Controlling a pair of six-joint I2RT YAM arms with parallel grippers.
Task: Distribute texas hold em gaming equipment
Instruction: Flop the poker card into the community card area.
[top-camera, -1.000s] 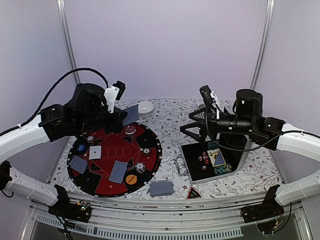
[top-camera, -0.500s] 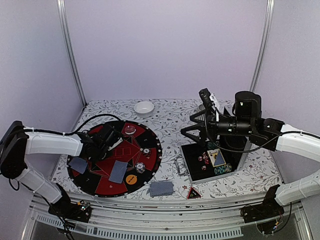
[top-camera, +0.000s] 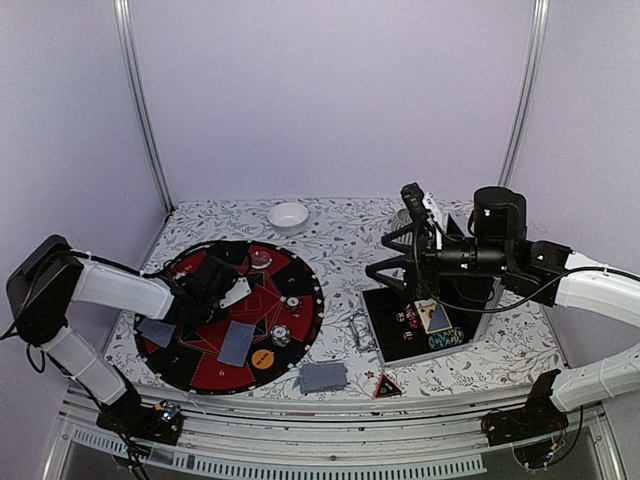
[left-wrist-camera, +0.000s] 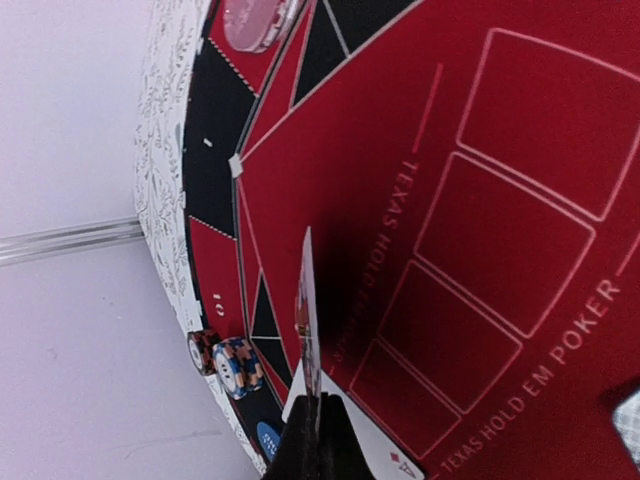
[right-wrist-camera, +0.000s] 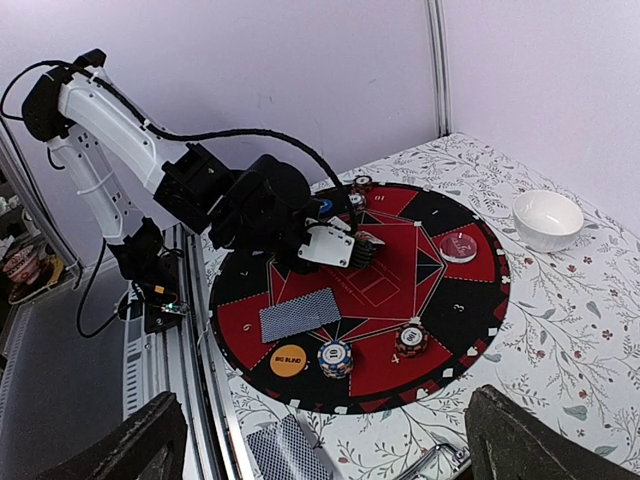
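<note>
My left gripper (top-camera: 238, 291) is low over the round red-and-black poker mat (top-camera: 305, 325), shut on a playing card (left-wrist-camera: 308, 310) held on edge near the mat's centre boxes. A face-up card (left-wrist-camera: 400, 458) lies right under it. Grey-blue cards lie on the mat (top-camera: 237, 342) and at its left edge (top-camera: 155, 330). A deck (top-camera: 323, 376) and a red triangular marker (top-camera: 388, 386) lie off the mat in front. Striped chips (top-camera: 281, 335), an orange disc (top-camera: 262, 358) and a pink disc (top-camera: 260, 258) sit on the mat. My right gripper (top-camera: 385, 262) hovers open and empty.
A white bowl (top-camera: 288, 215) stands at the back of the table. A black open box (top-camera: 420, 320) with small items sits under the right arm. A metal clip (top-camera: 360, 330) lies between the mat and the box. Two chip stacks (left-wrist-camera: 235, 365) stand at the mat's left rim.
The left arm dropped from a raised pose onto the mat and now holds a card on edge, shifted left and forward. The right arm has barely moved.
</note>
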